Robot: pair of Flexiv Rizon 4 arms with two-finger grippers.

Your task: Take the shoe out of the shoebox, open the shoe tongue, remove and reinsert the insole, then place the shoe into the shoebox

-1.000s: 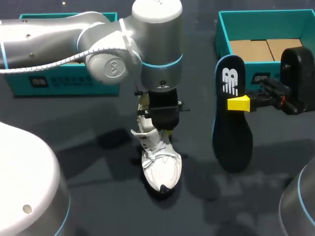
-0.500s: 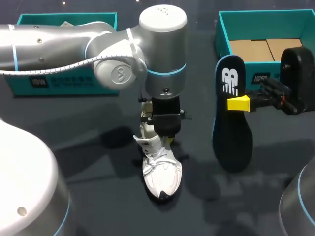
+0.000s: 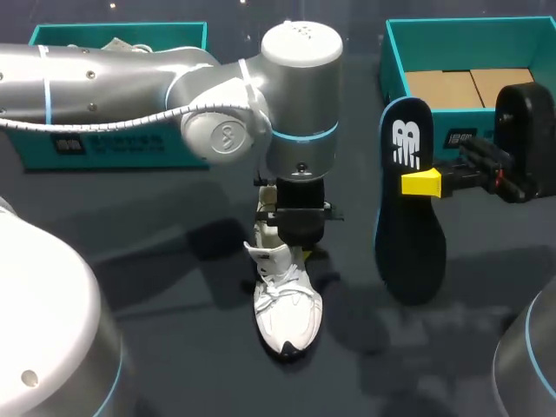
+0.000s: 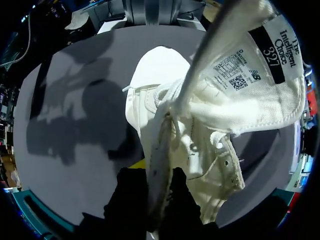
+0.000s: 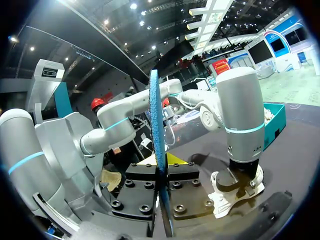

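Mid-task at the two-arm bench: the left gripper (image 4: 152,187) is clamping its fingers on the collar wall of the white shoe (image 3: 287,308), one finger inside the opening and one outside, so the jaws are standing only a wall's thickness apart. The shoe is sitting sole-down on the dark table (image 3: 174,287), its long axis running 12 to 6 o'clock in the head view with the toe at 6. The left wrist view is showing the tongue (image 4: 250,65) folded up and forward, leaving the mouth open.

At 3 o'clock from the shoe, apart from it, the right gripper (image 3: 415,183) is pinching the dark insole (image 3: 408,234) between its yellow-tipped fingers, taking it by its 3 o'clock edge. The insole is hanging with its own long axis also near 12 to 6 o'clock, the logo end at 12, its face turned toward the head camera.

Reinsertion looks to be the step in hand. The right arm is carrying the insole, so it would be the one to travel, toward 9 o'clock, and the insole would likely need tipping to slide lengthwise into the mouth while the left arm is steadying the heel.

The open teal shoebox (image 3: 452,24) is waiting at 1 o'clock from the shoe, just behind the insole; a second teal box (image 3: 113,143) is lying at 10 o'clock, under the left arm.
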